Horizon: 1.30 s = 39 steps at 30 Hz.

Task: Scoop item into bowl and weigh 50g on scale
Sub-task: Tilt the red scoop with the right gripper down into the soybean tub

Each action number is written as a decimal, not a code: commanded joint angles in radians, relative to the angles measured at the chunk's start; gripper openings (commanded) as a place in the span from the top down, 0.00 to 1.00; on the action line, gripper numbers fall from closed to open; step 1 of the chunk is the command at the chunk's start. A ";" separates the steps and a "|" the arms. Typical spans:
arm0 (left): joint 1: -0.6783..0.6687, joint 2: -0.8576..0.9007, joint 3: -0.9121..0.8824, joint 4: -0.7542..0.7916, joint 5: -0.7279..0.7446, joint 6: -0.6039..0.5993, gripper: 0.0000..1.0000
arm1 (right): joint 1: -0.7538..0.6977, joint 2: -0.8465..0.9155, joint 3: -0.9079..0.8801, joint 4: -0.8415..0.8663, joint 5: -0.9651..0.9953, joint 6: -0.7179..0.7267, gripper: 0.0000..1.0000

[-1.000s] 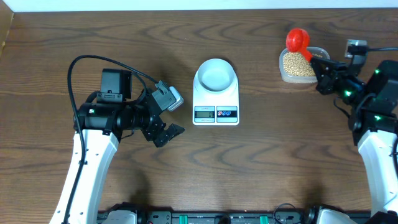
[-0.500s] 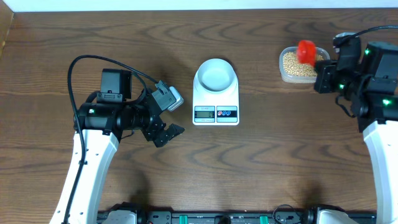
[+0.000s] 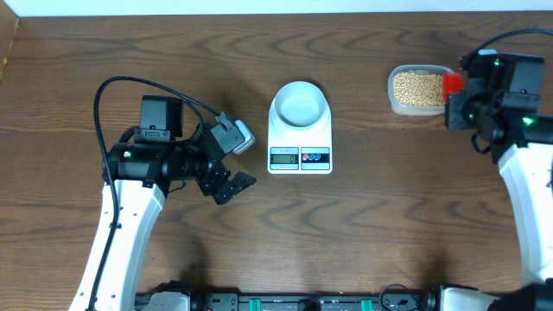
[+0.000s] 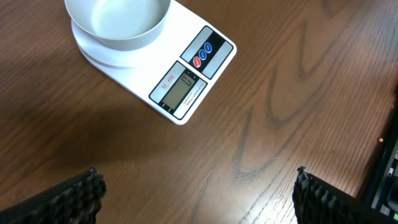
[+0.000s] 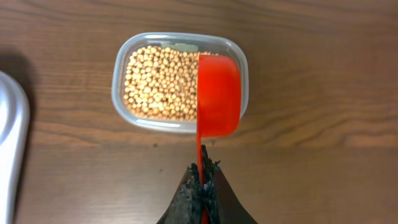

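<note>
The item, tan beans point(image 3: 416, 87) point(image 5: 163, 83), fills a clear plastic tub point(image 3: 395, 102) point(image 5: 119, 99) at the back right. My right gripper point(image 3: 456, 102) point(image 5: 202, 173) is shut on the thin handle of a red scoop point(image 3: 452, 83) point(image 5: 218, 93). The scoop is rolled onto its side over the tub's right end. The pale bowl point(image 3: 299, 103) point(image 4: 118, 22) stands empty on the white scale point(image 3: 300, 145) point(image 4: 186, 87) at mid-table. My left gripper point(image 3: 244, 162) point(image 4: 198, 182) hovers open left of the scale, with only bare wood between its fingers.
A black cable point(image 3: 112, 86) loops above the left arm. A dark equipment rail point(image 3: 294, 302) runs along the table's front edge. The scale's white edge point(image 5: 9, 143) shows at the left of the right wrist view.
The right arm has carried the red scoop from the tub's back-left corner across to its right end and rolled it onto its side. The left arm has not moved.
</note>
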 commanded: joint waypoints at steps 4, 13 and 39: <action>0.004 -0.011 0.024 -0.006 0.006 0.016 0.02 | 0.087 0.092 0.019 0.040 0.139 -0.107 0.99; 0.004 -0.011 0.024 -0.006 0.006 0.016 0.01 | 0.217 0.164 0.019 0.105 0.408 -0.182 0.99; 0.004 -0.011 0.024 -0.006 0.006 0.016 0.01 | 0.240 0.269 0.019 0.196 0.493 -0.296 0.99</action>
